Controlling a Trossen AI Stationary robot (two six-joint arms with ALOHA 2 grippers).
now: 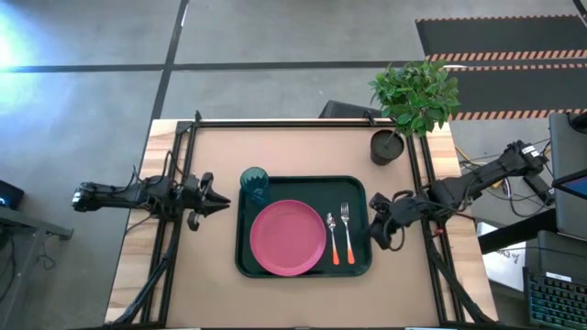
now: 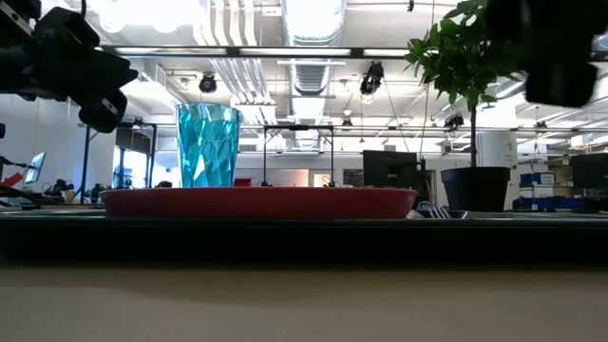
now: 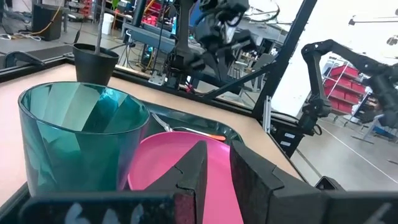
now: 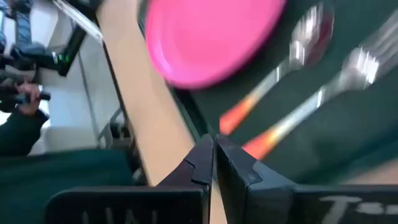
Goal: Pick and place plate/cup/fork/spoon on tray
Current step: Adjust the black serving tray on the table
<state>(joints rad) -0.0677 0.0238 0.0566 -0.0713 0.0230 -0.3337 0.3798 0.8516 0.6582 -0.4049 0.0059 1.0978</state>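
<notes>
Teal cup base hidden behind plate rim

Looked like a big open robotics lab, not anyone's kitchen.

Bare ducts and strip lights ran overhead, monitors and desks filled the hall behind the table, and another arm stood by red racks.

The tray was nearly filled: the plate took its middle, the cup stood tall at 1 far corner, and the spoon and fork lay side by side. Bare table stretched beyond the tray, with the plant pot blocking 1 corner. The near strip stood free.
</notes>
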